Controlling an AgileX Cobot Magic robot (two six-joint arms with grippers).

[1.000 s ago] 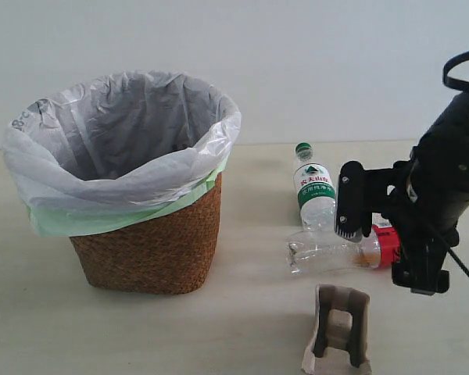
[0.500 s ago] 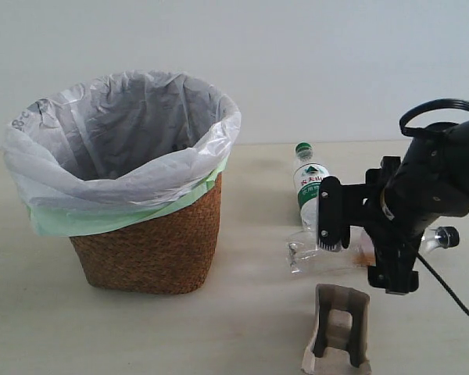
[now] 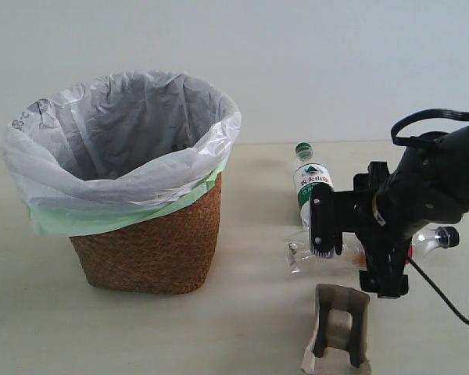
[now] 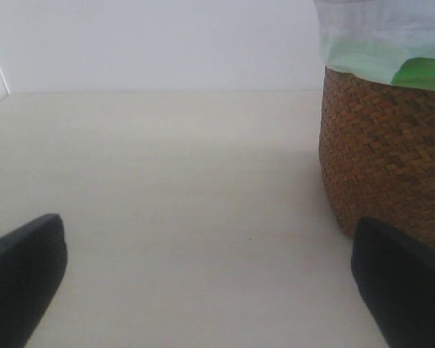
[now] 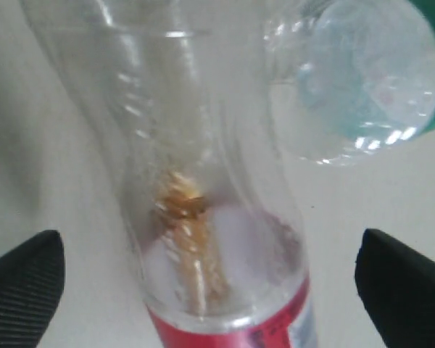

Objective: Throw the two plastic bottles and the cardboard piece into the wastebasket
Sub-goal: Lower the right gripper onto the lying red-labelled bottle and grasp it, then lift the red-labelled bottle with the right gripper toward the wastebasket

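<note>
Your right pincer [image 5: 214,290] spread, straddling the clear red-labelled plastic bottle [image 5: 203,145] lying on the pale table [image 5: 43,145]; clear green-labelled plastic bottle [image 5: 362,80] just beside; left pincer [image 4: 214,268] spread too

The counter [image 3: 141,328] is pale beige, smooth and matte, with soft shadows on it. Behind it stands a plain white wall [image 3: 336,62], which meets the counter in one straight line.
</note>
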